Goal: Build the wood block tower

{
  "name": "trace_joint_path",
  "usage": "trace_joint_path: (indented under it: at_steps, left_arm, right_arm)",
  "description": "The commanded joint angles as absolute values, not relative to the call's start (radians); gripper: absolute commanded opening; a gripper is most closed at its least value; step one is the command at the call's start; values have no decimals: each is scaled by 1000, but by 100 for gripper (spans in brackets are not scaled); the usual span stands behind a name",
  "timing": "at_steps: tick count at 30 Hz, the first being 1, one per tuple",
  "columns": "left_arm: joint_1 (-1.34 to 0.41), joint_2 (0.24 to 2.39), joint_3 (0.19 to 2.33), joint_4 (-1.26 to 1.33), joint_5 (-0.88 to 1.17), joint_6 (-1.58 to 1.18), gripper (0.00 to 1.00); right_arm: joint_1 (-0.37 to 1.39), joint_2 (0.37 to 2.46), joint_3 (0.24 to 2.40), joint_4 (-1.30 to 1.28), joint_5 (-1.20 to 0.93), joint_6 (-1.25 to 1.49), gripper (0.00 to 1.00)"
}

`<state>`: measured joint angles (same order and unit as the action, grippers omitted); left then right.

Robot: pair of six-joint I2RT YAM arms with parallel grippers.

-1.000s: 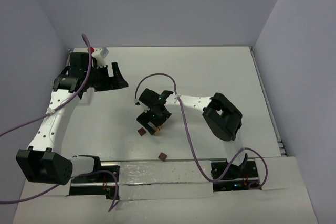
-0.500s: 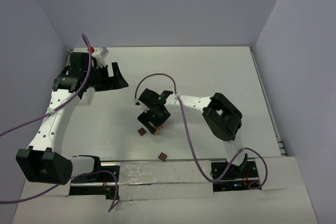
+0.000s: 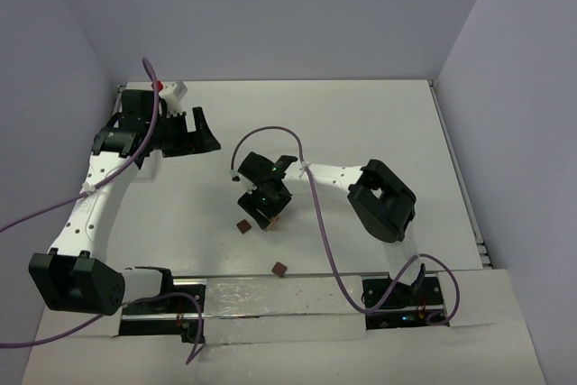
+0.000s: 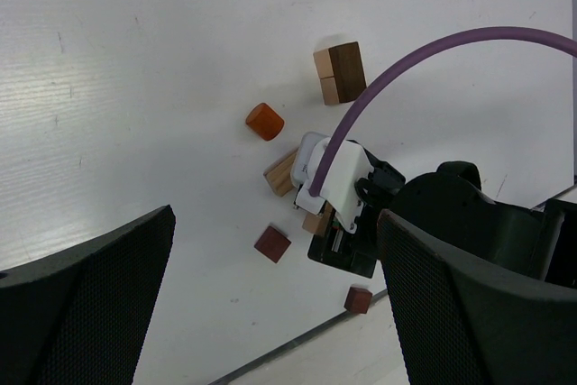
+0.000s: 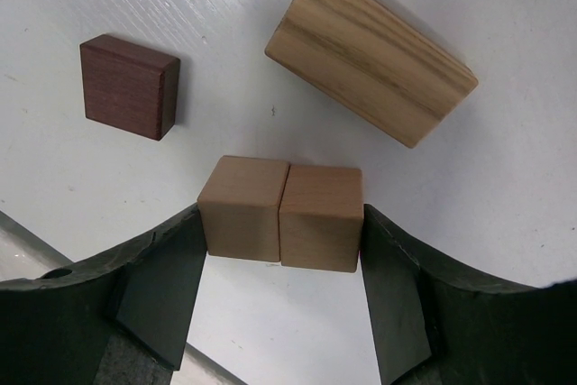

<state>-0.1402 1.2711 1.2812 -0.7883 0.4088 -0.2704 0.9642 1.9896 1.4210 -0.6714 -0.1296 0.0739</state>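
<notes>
My right gripper (image 3: 267, 211) points down at the table's middle; in its wrist view it (image 5: 281, 223) is shut on two pale tan cubes (image 5: 242, 207) (image 5: 322, 216) pressed side by side, one finger against each outer face. A tan bar (image 5: 370, 52) and a dark reddish-brown block (image 5: 129, 86) lie just beyond them. My left gripper (image 3: 192, 130) is open and empty at the back left, far from the blocks. In the left wrist view a two-tone tan and dark brown block (image 4: 340, 72) and a second reddish-brown cube (image 4: 358, 299) also lie loose. No upright tower shows.
An orange-brown rounded piece (image 4: 264, 121) lies near the tan bar (image 4: 282, 171). One reddish-brown cube (image 3: 280, 268) sits close to the near rail (image 3: 270, 299). Purple cables loop over both arms. Walls close the table on the left, back and right.
</notes>
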Motion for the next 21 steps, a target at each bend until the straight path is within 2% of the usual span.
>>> trace_joint_path:
  at_steps: [1,15,21]
  left_arm:
    - [-130,1273,1293,-747,414,-265,99]
    - [-121,1258,1278,-759,604,-139,99]
    - [-116,1257,1274,-758,538,-139,96]
  right_arm:
    - [962,1969,1414,-660,-140,48,66]
    - [942,1747,1407,-745,-228,-252,61]
    - [908,1727,1465,-819,-244,-359,52]
